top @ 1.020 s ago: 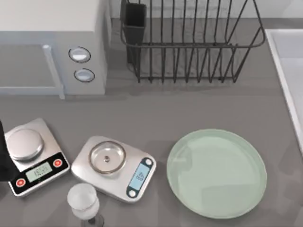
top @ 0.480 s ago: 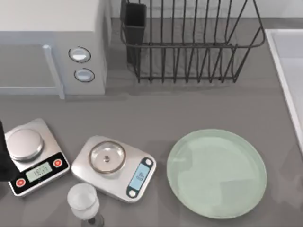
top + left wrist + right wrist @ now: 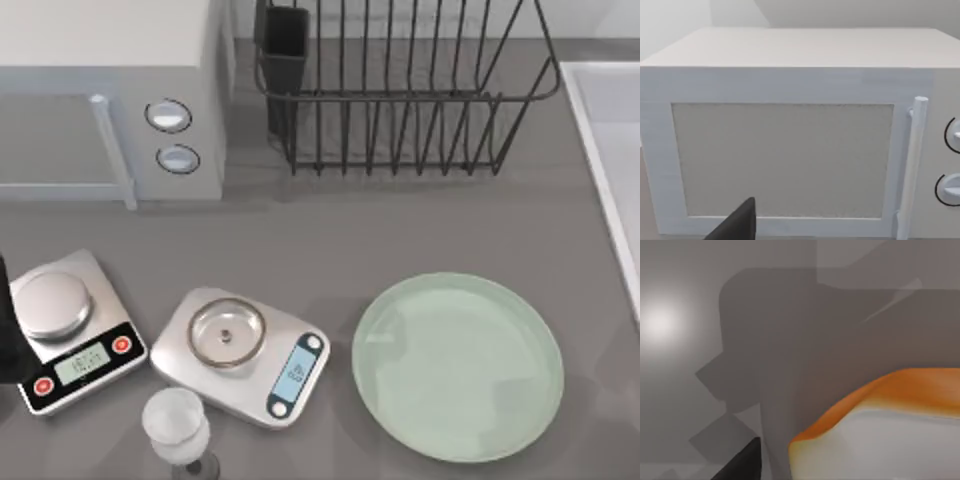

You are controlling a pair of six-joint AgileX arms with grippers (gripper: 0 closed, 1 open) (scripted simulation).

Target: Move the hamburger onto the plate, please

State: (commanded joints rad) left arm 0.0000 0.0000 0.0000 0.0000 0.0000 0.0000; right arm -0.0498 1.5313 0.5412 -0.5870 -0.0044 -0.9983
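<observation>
Plate [image 3: 458, 366] is sitting empty on the table's right half, right of the two kitchen scales [image 3: 240, 355] and the glass [image 3: 176, 424]; dish rack [image 3: 400, 90] is standing behind it; hamburger [image 3: 900, 395] is showing close up in the right wrist view as an orange-edged rounded surface, table spot can't be told; right gripper's finger tip [image 3: 742, 462] is poking in beside it, open or closed can't be told; left arm [image 3: 8, 330] is sitting at the left edge, its camera facing the microwave [image 3: 790, 135]; its grip state can't be told either.
</observation>
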